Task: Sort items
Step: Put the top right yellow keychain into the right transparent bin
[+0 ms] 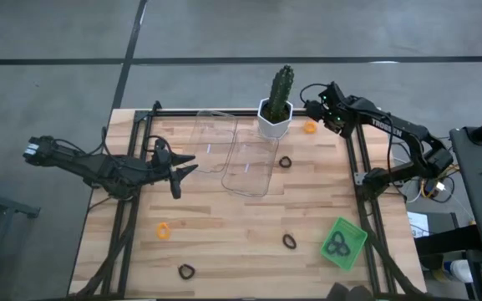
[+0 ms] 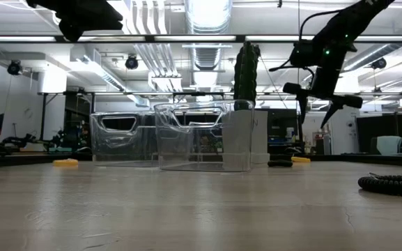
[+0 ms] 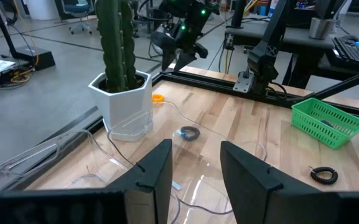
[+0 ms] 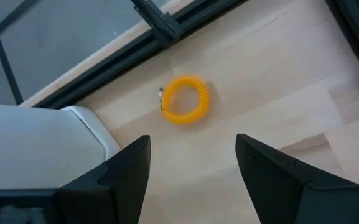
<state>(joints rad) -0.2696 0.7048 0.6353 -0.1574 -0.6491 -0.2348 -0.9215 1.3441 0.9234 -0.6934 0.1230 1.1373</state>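
The right gripper (image 4: 191, 162) hangs open above the orange loop (image 4: 185, 99) beside the cactus pot (image 1: 274, 119), positioned to straddle it; the left gripper (image 1: 186, 164), also open, waits beside the clear trays (image 1: 249, 159).

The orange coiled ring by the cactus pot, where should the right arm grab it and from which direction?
Come straight down from above: the orange coiled ring lies flat on the wooden table. Straddle its far side, away from the white pot. The right gripper hovers over it, jaws open.
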